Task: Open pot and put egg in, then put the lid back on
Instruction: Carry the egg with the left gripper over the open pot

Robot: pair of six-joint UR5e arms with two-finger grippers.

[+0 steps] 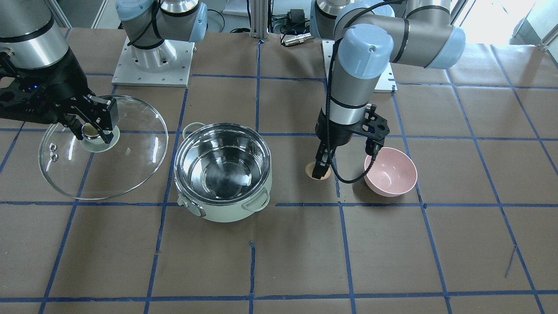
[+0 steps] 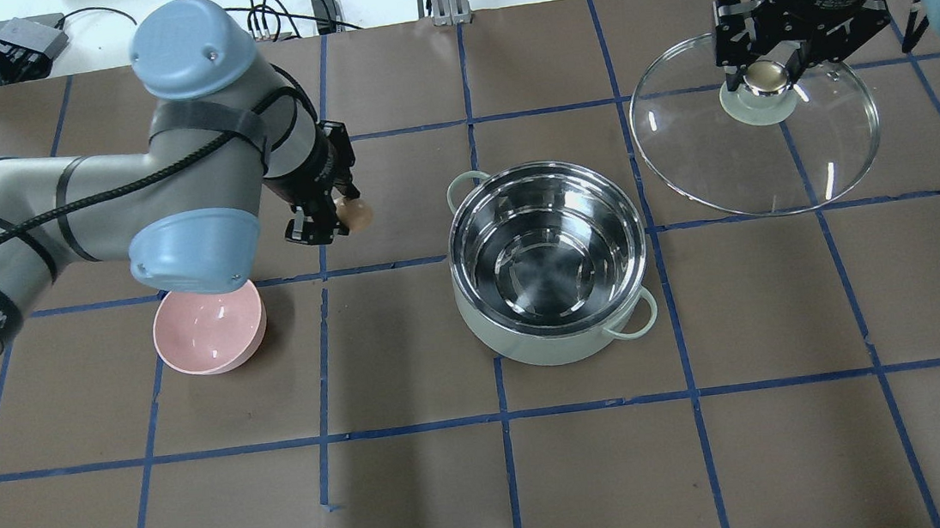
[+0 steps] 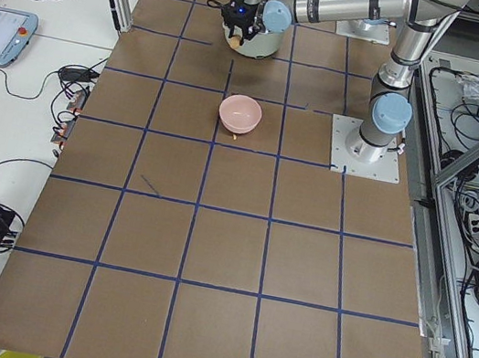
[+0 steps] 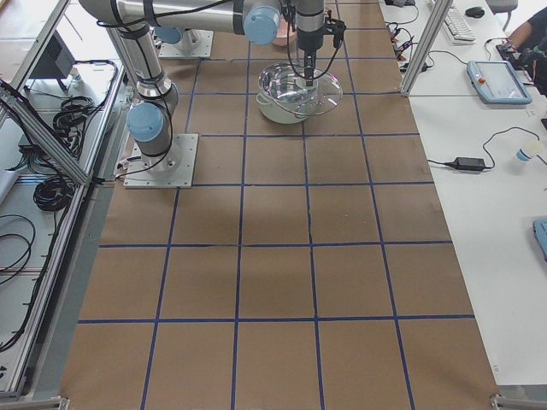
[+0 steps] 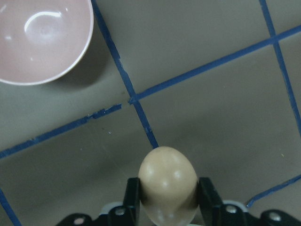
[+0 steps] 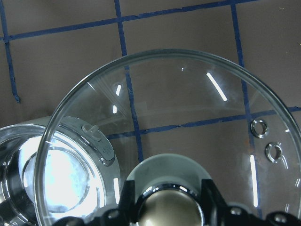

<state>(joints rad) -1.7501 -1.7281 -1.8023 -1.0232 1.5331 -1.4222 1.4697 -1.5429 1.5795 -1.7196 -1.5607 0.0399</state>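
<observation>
The pot (image 2: pixel 549 348) stands open in the middle of the table, its steel inside empty; it also shows in the front view (image 1: pixel 226 212). My left gripper (image 2: pixel 336 216) is shut on the tan egg (image 2: pixel 358 213), high over the table to the pot's left. The left wrist view shows the egg (image 5: pixel 168 181) pinched between both fingers (image 5: pixel 132 197). My right gripper (image 2: pixel 765 73) is shut on the gold knob (image 6: pixel 170 208) of the glass lid (image 2: pixel 821 152). It holds the lid off the table, to the pot's far right. The lid also shows in the front view (image 1: pixel 130 161).
A pink bowl (image 2: pixel 209 328) sits empty on the table just in front of my left arm, also seen in the front view (image 1: pixel 391 171). Blue tape lines grid the brown table. The arm bases stand at the robot's edge of the table.
</observation>
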